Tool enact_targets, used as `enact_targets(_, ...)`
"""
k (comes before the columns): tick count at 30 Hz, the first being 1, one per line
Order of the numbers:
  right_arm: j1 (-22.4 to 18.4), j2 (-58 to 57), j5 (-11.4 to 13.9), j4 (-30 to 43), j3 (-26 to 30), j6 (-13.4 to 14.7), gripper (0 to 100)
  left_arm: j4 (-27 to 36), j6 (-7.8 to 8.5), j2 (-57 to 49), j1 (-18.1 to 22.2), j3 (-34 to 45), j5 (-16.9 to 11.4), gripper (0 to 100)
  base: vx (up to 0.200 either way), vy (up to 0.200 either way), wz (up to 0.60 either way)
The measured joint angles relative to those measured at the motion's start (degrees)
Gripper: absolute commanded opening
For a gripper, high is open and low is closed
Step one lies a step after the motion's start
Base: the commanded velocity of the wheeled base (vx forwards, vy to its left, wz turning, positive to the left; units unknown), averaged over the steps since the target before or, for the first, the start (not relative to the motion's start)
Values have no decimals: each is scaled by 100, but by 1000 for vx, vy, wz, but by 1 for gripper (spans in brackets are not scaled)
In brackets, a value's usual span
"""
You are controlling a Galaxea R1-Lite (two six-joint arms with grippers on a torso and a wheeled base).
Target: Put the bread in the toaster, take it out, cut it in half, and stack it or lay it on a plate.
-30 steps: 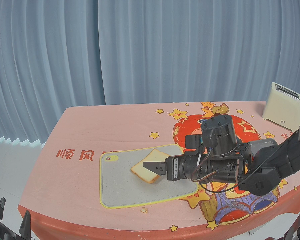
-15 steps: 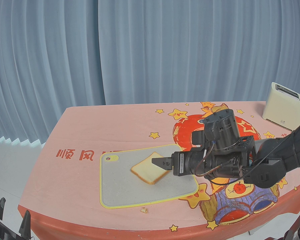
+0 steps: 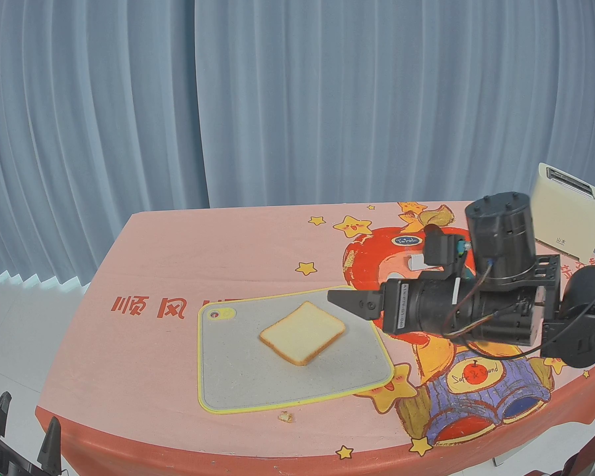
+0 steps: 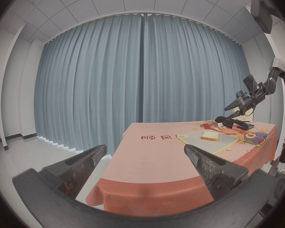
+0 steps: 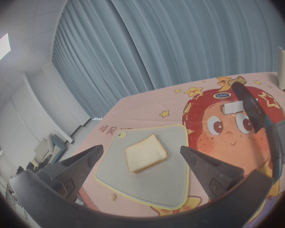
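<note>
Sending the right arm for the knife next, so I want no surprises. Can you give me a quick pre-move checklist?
1. Bread flat on cutting board, whole, nothing touching it: ok.
2. Right gripper open and empty, above the table: ok.
3. Knife lying uncovered on the table, right of the board: ok.
4. Knife handle free to grasp: ok.
5. Left gripper open, off the table's near corner, out of the path: ok.

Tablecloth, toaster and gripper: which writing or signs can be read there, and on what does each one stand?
Tablecloth: red characters left of the board, the last ones hidden behind it.
Tablecloth: oval label on the cartoon head, too small to read.
Toaster: mark low on its front, too small to read.
Right gripper: white label strip on its body, blurred.
</note>
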Motion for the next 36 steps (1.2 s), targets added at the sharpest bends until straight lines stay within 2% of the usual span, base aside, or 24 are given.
enact_targets(10, -162, -596, 49, -40, 344, 66, 100, 2, 0, 0, 0, 0, 0, 100, 0, 0, 0)
enact_targets(13, -176, -675, 83, -243, 435, 79, 100, 2, 0, 0, 0, 0, -1, 100, 0, 0, 0)
enact_targets(23, -176, -780, 249, -2030, 1074, 304, 100, 0, 0, 0, 0, 0, 0, 100, 0, 0, 0)
enact_targets(31, -173, -780, 527, -3460, 1723, 451, 100, 0, 0, 0, 0, 0, 0, 100, 0, 0, 0)
enact_targets(36, -173, -764, 719, -4480, 2172, 646, 100, 2, 0, 0, 0, 0, 0, 100, 0, 0, 0)
